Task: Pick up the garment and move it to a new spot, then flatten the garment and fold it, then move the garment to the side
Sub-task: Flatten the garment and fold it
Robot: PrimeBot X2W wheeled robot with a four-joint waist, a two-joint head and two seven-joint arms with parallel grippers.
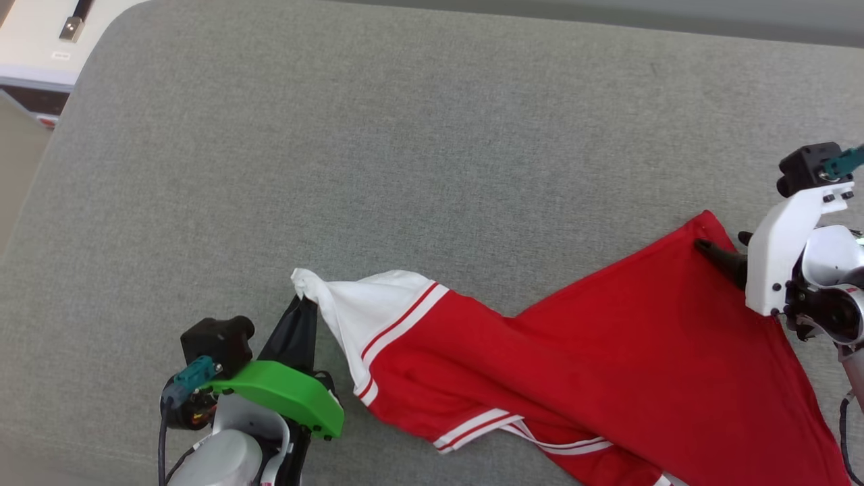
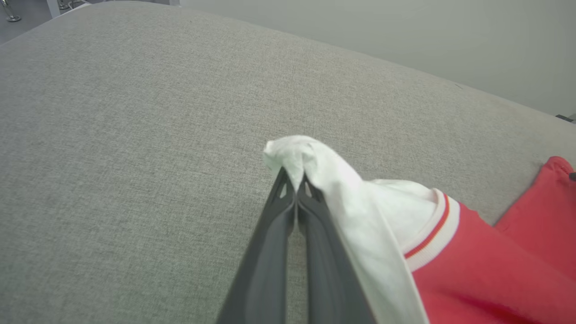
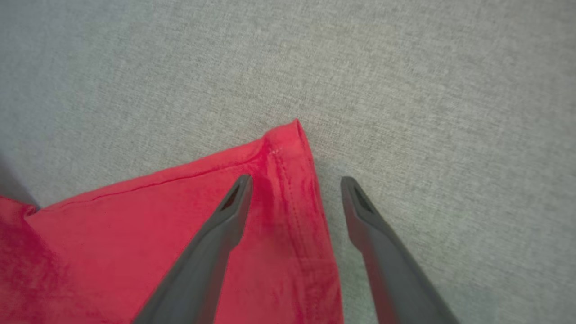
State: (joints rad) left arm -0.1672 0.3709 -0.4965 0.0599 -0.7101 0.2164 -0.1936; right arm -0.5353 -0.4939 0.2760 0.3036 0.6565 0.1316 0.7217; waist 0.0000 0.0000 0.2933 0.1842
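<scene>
Here, the shirt (image 1: pixel 574 351) lies spread across the lower right of the grey woven surface (image 1: pixel 432 135), red in the body, with a white sleeve (image 1: pixel 364 304) edged in red and white stripes. My left hand (image 2: pixel 294 177) is closed on the bunched tip of that sleeve. My right hand (image 3: pixel 294 184) stands open astride the shirt's red hemmed corner (image 3: pixel 288 135), one finger over the cloth, the other over bare surface. Upper left in the head view, a white ledge (image 1: pixel 40 47) carries a small dark-and-silver object (image 1: pixel 73 23); seen from the left wrist, a pale wall (image 2: pixel 405 31) lies beyond the surface.
</scene>
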